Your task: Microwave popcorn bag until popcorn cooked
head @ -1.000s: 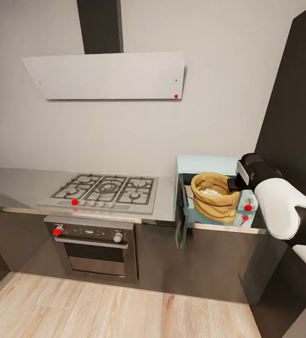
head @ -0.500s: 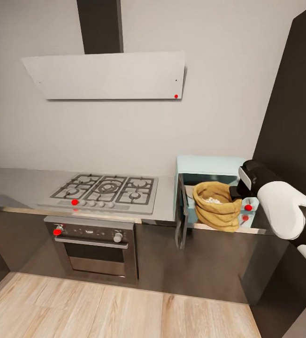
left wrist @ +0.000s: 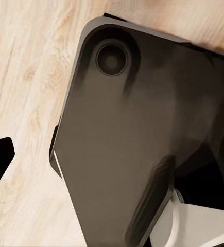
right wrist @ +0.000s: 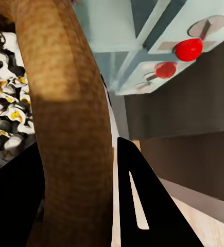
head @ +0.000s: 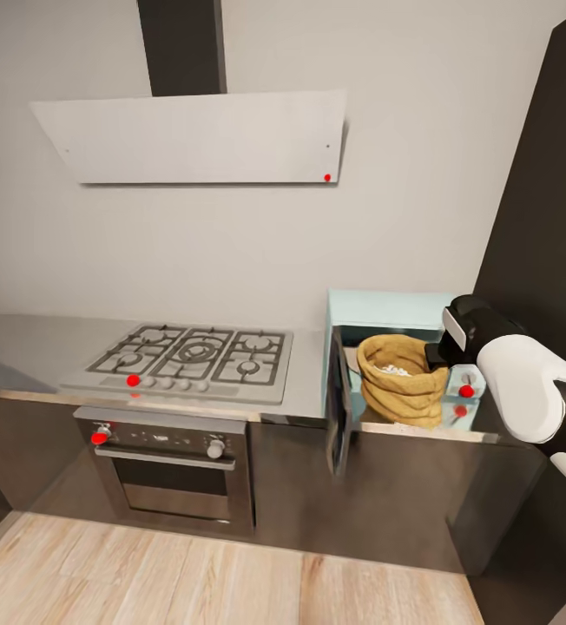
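The tan popcorn bag [head: 402,386] sits in the open mouth of the mint-blue microwave [head: 387,308], with pale popcorn [head: 393,371] showing inside it. The microwave door [head: 339,404] is swung open towards me. My right gripper [head: 440,354] is shut on the bag's right rim. In the right wrist view the rolled rim [right wrist: 65,103] runs between the dark fingers [right wrist: 142,206], beside the popcorn [right wrist: 6,118] and the microwave's red-dotted knobs [right wrist: 189,49]. The left gripper [left wrist: 112,170] hangs over the floor, its fingers spread to the edges of the left wrist view.
The steel countertop [head: 23,347] carries a gas hob [head: 187,351] above a black built-in oven [head: 166,469]. A white slanted hood [head: 196,134] hangs on the wall. A tall black cabinet [head: 543,217] stands close on the right. My own dark base [left wrist: 142,128] sits over the wood floor [left wrist: 24,77].
The bag has dropped lower into the microwave opening with the right gripper still on its rim. The head view has shifted slightly.
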Robot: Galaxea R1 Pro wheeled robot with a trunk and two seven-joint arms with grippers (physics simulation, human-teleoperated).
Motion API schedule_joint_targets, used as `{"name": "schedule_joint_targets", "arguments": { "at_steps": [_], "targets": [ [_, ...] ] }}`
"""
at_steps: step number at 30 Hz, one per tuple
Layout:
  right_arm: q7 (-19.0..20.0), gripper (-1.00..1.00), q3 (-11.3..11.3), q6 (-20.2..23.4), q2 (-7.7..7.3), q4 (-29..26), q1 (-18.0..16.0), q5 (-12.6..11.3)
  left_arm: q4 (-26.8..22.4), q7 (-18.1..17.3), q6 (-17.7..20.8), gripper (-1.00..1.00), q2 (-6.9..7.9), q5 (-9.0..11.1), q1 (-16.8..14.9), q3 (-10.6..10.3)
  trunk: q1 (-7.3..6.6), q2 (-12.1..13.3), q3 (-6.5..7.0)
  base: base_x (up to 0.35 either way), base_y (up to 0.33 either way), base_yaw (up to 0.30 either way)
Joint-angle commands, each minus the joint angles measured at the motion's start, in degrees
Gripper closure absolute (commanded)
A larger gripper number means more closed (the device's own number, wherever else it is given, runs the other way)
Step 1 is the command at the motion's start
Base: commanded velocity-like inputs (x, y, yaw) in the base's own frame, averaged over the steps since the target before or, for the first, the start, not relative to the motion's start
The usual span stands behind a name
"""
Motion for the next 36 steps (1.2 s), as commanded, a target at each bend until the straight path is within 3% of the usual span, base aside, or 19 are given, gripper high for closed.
{"name": "schedule_joint_targets", "arguments": {
  "at_steps": [1,18,36],
  "targets": [
    [-0.17,1.0,-0.49,0.15,0.03,-0.05,-0.04,0.26,-0.07,0.06,-0.1,-1.0,-0.01,0.22,0.01,0.01,0.04,-0.04,-0.07,0.302,0.0,0.0],
    [-0.3,1.0,-0.36,0.15,-0.3,-0.05,-0.04,0.27,-0.07,0.06,-0.1,-1.0,0.07,0.22,0.01,0.01,0.04,-0.04,-0.07,0.228,0.0,0.0],
    [-0.27,1.0,-0.4,0.15,-0.23,1.05,-0.04,0.06,-0.07,0.06,-0.1,-1.0,0.07,0.22,0.01,0.01,0.04,-0.04,-0.07,0.051,0.0,0.0]
  ]
}}
